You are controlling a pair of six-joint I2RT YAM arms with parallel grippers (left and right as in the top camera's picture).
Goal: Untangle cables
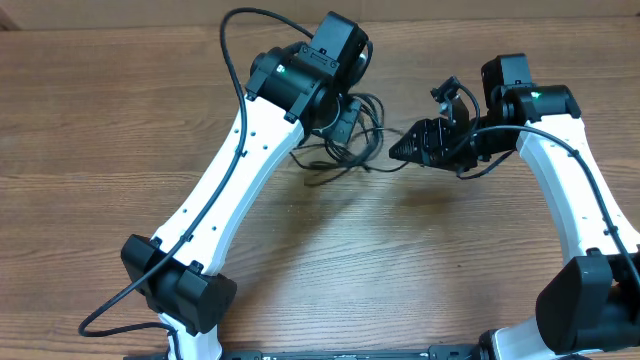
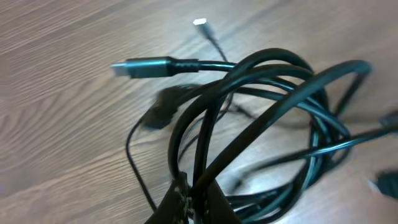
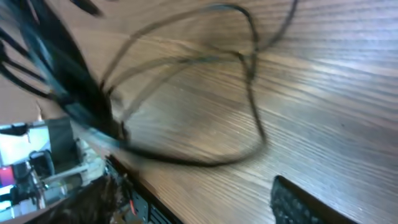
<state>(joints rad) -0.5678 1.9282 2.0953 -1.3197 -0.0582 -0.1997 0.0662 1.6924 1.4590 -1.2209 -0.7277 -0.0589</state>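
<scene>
Looks like the pulling-apart step, with little of it done as yet. Finds the cables [image 2: 273,56] bunched in overlapping loops held up above the table [image 1: 330,260], toward its far middle, just under the left wrist. Clamps that bundle low down with the left gripper [image 2: 189,206], closed tight on several strands at a crossing of the loops, the coil fanning upward from there in the left wrist view. Shows a flat-ended plug [image 2: 146,67] poking free at the left of the coil and a smaller bright-tipped plug [image 2: 200,22] beyond it, both loose over the wood. Has the right gripper [image 1: 398,151] on the other side, tip just beside the bundle and pointing at it. Reads as parted, going by the right wrist view: one ribbed finger [image 3: 292,200] low on the right, a dark blur low on the left, bare wood between, nothing gripped. Cannot rule out, from so smeared a picture, a strand brushing a finger. Shows also a thin cord [image 3: 254,106] curving in a wide loop over the table ahead of those fingers. Calls next, probably, for singling out one loose end or that thin loop, closing the right fingers on it alone, and drawing it sideways away from the anchored knot without dragging the rest along. Risks tightening the tangle by catching two strands together or by pulling against a hidden crossing.
</scene>
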